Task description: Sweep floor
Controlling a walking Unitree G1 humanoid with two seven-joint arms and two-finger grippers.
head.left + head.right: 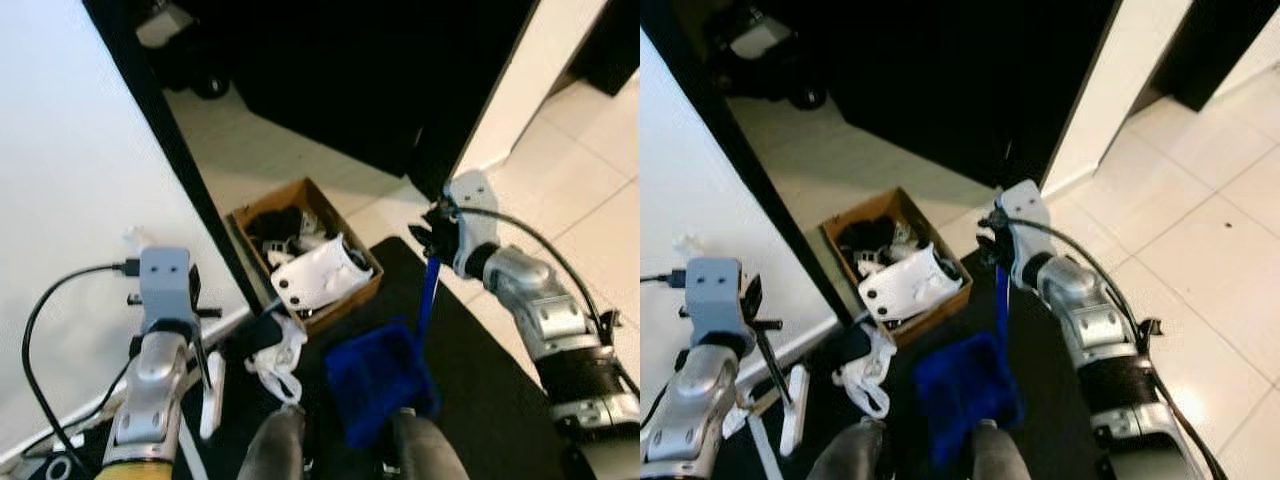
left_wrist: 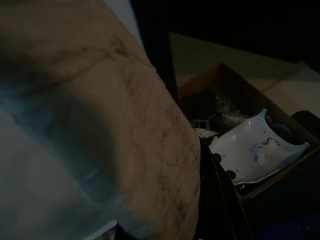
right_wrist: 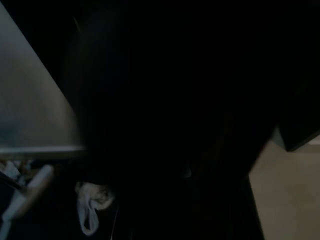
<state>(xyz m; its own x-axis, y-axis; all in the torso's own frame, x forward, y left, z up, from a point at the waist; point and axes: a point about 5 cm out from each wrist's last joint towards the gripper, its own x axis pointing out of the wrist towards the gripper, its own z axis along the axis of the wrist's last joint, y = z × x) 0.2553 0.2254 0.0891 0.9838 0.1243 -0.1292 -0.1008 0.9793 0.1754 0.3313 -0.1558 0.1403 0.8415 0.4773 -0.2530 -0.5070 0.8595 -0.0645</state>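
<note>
Nearest the head camera are the robot's two grey legs (image 1: 270,445), planted on a black mat (image 1: 480,390) that covers the floor at the lower edge of the view. Between and just ahead of them lies a blue dustpan (image 1: 378,378), its thin blue handle (image 1: 428,292) rising upright to the right gripper (image 1: 437,232). The right gripper's fingers are wrapped around the top of that handle, closed on it, above the mat's far edge where the dark surface meets the pale tiled floor (image 1: 585,190).

Left of the dustpan, crumpled white plastic (image 1: 277,362) sits on the mat, just beside the near corner of a cardboard box (image 1: 362,258). The box holds dark and white oddments, with a large white moulded piece (image 1: 318,273) leaning across its near side.

The left gripper (image 1: 205,365) is held high at the mat's left edge, next to a white wall panel (image 1: 70,200) bordered by a black frame (image 1: 170,150). A white brush-like tool (image 1: 210,392) hangs beside its fingers; whether the fingers are clamped on it or spread I cannot tell. In the left wrist view a blurred tan surface lies close to the lens, with the box and white piece beyond. The right wrist view is nearly all dark, though the white plastic can be made out.
</note>
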